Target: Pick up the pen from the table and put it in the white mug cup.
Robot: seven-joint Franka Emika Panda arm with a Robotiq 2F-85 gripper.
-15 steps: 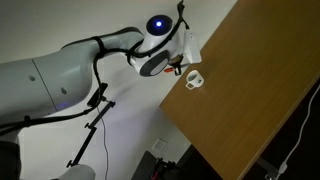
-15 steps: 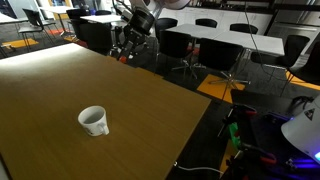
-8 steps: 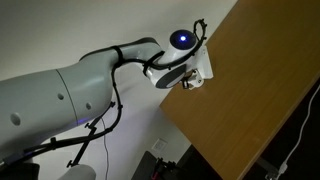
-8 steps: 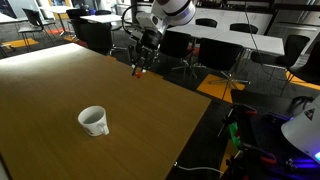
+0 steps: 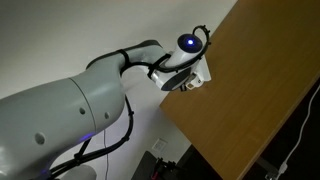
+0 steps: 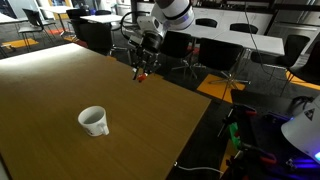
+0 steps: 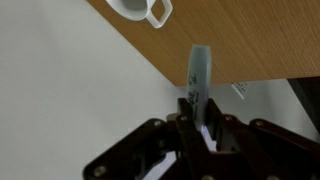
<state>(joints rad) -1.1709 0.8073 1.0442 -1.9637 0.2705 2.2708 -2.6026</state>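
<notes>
My gripper (image 7: 198,108) is shut on the pen (image 7: 199,65), which sticks out from between the fingers, pale in the wrist view. In an exterior view the gripper (image 6: 140,66) hangs above the far edge of the table (image 6: 150,120), with the pen's red-orange end (image 6: 141,75) below the fingers. The white mug cup (image 6: 93,120) stands upright on the table, well apart from the gripper. In the wrist view the mug (image 7: 138,8) shows at the top edge, handle to the right. In an exterior view the arm (image 5: 180,68) covers most of the mug.
The table edge (image 7: 170,75) runs diagonally through the wrist view, with a pale wall beyond it. Black office chairs (image 6: 190,50) and white tables (image 6: 240,38) stand behind the table. Cables and equipment (image 6: 250,130) lie on and around a black stand to its side.
The arm has swung over the table's far edge and come lower, carrying the pen. The mug has not moved.
</notes>
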